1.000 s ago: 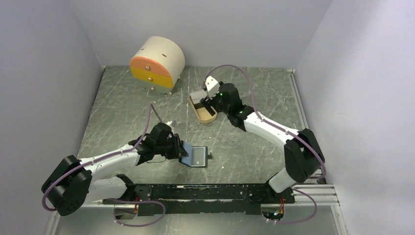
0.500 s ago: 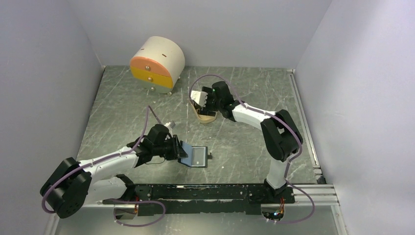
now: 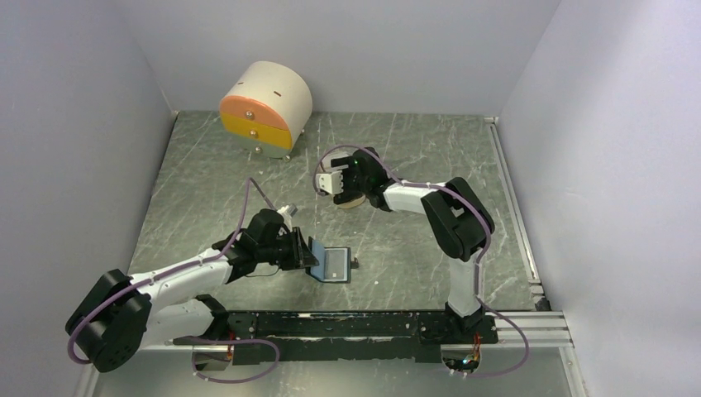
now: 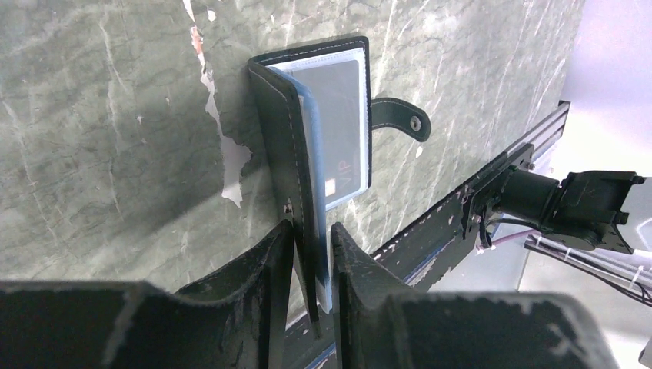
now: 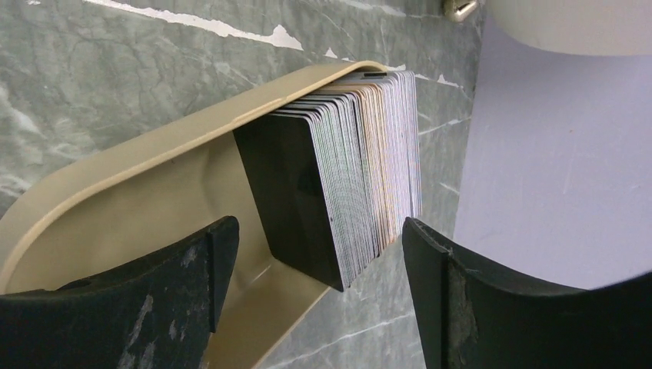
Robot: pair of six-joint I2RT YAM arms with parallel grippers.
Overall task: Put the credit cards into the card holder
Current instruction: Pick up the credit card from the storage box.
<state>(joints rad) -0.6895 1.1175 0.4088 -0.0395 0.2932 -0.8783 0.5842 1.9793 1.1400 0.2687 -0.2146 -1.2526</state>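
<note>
The card holder [image 4: 304, 146] lies open on the table, black outside and blue inside, with its snap tab [image 4: 400, 119] sticking out to the right. A grey card [image 4: 342, 127] sits in its clear pocket. My left gripper [image 4: 311, 257] is shut on the raised cover flap, holding it up; in the top view the gripper [image 3: 304, 252] is at the left edge of the card holder [image 3: 333, 265]. The credit cards [image 5: 361, 173] stand on edge as a stack with a black one in front, inside a tan tray [image 5: 146, 150]. My right gripper [image 5: 317, 234] is open, one finger on each side of the stack and neither touching it.
A round cream drawer box [image 3: 264, 106] with orange and yellow fronts stands at the back left. The tan tray [image 3: 355, 201] sits mid-table under my right gripper [image 3: 337, 187]. Walls enclose the table on three sides, and a black rail [image 3: 347, 324] runs along the near edge.
The right arm folded at the elbow and its gripper swung left and down over the tray, the jaws widening a little. The left gripper and card holder stayed put.
</note>
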